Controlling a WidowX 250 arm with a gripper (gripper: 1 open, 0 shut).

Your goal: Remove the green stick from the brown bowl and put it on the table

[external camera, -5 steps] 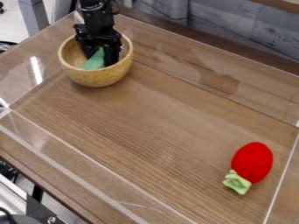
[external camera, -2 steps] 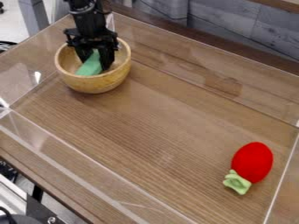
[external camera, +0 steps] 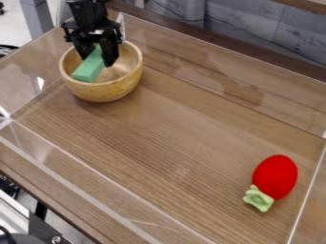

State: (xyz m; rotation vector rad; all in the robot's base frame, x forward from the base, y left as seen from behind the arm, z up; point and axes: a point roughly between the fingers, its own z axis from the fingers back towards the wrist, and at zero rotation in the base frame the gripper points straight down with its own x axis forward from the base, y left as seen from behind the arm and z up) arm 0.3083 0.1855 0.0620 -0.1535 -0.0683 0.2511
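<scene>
In the camera view the brown bowl [external camera: 105, 84] sits at the table's [external camera: 192, 133] far left. My gripper [external camera: 91, 50] hangs over the bowl, shut on the upper end of the green stick [external camera: 90, 66]. The stick tilts down from the fingers, its lower end level with the bowl's rim and lifted off the bowl's floor. The black arm rises out of the top of the frame.
A red rounded object [external camera: 274, 175] with a small pale-green piece [external camera: 260, 200] lies at the near right. Low clear acrylic walls [external camera: 76, 195] run along the table's edges.
The gripper has risen and shifted slightly left, carrying the green stick up. The bowl has shifted slightly toward the near side; the red object has stayed put.
</scene>
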